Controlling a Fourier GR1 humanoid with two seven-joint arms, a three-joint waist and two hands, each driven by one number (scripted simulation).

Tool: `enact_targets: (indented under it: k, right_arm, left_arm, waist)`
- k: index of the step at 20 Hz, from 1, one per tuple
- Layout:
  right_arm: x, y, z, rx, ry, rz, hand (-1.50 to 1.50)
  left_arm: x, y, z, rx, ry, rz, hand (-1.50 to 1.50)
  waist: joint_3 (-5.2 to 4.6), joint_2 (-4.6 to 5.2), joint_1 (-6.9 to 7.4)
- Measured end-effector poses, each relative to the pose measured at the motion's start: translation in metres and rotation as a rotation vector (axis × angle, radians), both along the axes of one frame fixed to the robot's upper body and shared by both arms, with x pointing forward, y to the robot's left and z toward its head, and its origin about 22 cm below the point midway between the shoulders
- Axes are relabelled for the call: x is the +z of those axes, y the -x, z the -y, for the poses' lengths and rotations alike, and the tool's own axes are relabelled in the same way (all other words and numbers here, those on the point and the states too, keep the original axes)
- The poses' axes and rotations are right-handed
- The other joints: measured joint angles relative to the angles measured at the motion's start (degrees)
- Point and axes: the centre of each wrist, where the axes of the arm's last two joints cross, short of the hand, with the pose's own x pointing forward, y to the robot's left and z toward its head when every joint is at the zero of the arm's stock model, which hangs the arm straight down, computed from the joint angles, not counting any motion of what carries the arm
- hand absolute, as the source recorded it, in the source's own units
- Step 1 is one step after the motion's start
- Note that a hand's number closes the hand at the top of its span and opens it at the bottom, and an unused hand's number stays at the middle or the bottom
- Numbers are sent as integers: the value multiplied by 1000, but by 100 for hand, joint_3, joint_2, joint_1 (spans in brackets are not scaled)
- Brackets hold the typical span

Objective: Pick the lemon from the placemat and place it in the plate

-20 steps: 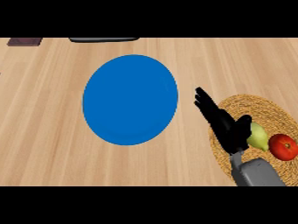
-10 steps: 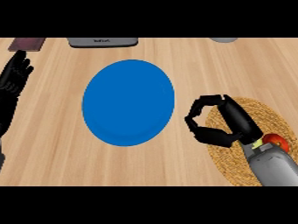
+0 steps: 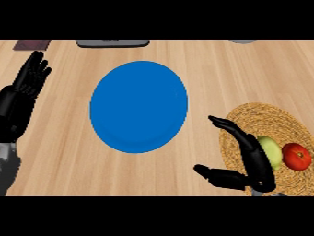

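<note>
Right hand [image 3: 251,161] reopened since last frame, fingers [image 3: 229,126] now straight beside the lemon [image 3: 273,152]; nothing grasped yet, regrasp needed.

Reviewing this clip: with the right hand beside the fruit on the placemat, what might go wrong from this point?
1. The lemon lies right against a red fruit on the woven placemat; closing the fingers could catch or nudge the wrong one.
2. The right hand is open at the lemon's left side, partly hiding it, so a push might roll it instead of grasping it.
3. The blue plate sits well to the left; the carry crosses bare counter.
</note>
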Motion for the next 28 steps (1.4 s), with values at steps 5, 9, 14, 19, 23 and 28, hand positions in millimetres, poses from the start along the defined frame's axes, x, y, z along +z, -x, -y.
enact_targets:
  k: [5,9,14,19,23,28]
  right_arm:
    - [29,8,37,-72,31,92,-150]
    - [58,19,65,-137,214,54,-150]
    - [92,28,97,-197,514,-109,-150]
    - [123,32,102,-195,773,-314,-150]
    - [140,32,91,-183,896,-447,-150]
    - [142,22,81,-198,982,-531,-150]
  left_arm:
    - [-2,2,3,-12,-3,2,0]
    - [-4,4,0,-9,-4,-6,0]
    - [-3,3,1,-7,0,-2,0]
    - [3,1,0,-17,-5,4,0]
    - [6,-1,8,-29,2,8,0]
    - [6,-2,10,-31,1,6,0]
  waist:
    - [-2,-5,38]
    - [-15,-21,15]
    - [-32,-27,-25]
    - [-33,-11,49]
    - [-21,1,103]
    - [-10,7,128]
